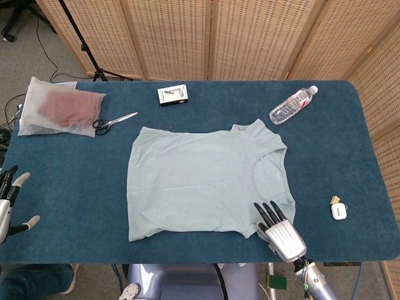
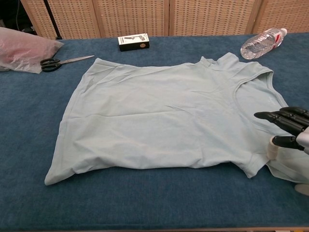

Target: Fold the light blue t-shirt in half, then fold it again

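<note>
The light blue t-shirt (image 1: 200, 181) (image 2: 164, 116) lies spread flat on the dark blue table (image 1: 75, 187), its neck toward the right and its hem toward the left. My right hand (image 1: 281, 231) (image 2: 289, 128) is at the shirt's near right corner, with its dark fingers stretched out over the near sleeve and the thumb apart below them. It holds nothing that I can see. My left hand (image 1: 11, 203) hangs at the far left by the table's edge, fingers spread and empty, well away from the shirt. The chest view does not show it.
At the back of the table lie a water bottle (image 1: 292, 104) (image 2: 260, 42), a small box (image 1: 173, 95) (image 2: 133, 42), scissors (image 1: 114, 122) (image 2: 63, 61) and a plastic bag with reddish cloth (image 1: 59, 107) (image 2: 21, 48). A small white item (image 1: 338, 210) lies near right.
</note>
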